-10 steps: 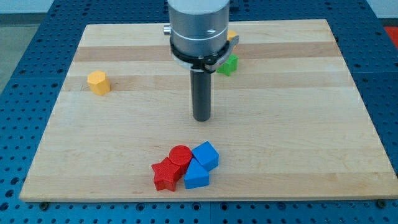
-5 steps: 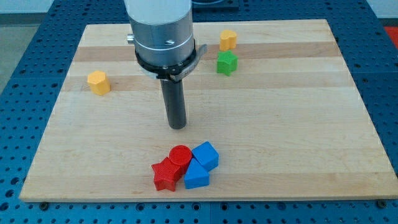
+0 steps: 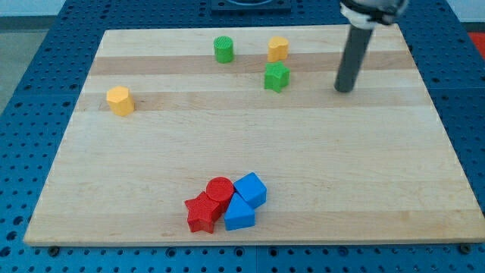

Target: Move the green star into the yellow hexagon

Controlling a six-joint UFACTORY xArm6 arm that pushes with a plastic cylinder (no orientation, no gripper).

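Since the earlier frames, the rod has travelled from the middle of the surface over to the view's right, and the tip now rests near the top right part of the board. None of the blocks has changed place; a green cylinder that the arm hid before is now visible. This arm carries no pincer, so there is nothing to open or close; it can only push.

The green star lies to the view's left of the tip, apart from it and nearly level with it. A yellow block sits just above the star. The yellow hexagon is much farther left, well apart from the star.

I judge the task as not yet begun: star and hexagon are still far from each other. The tip seems placed for a leftward push. Red and blue blocks cluster far below the tip, out of the way.
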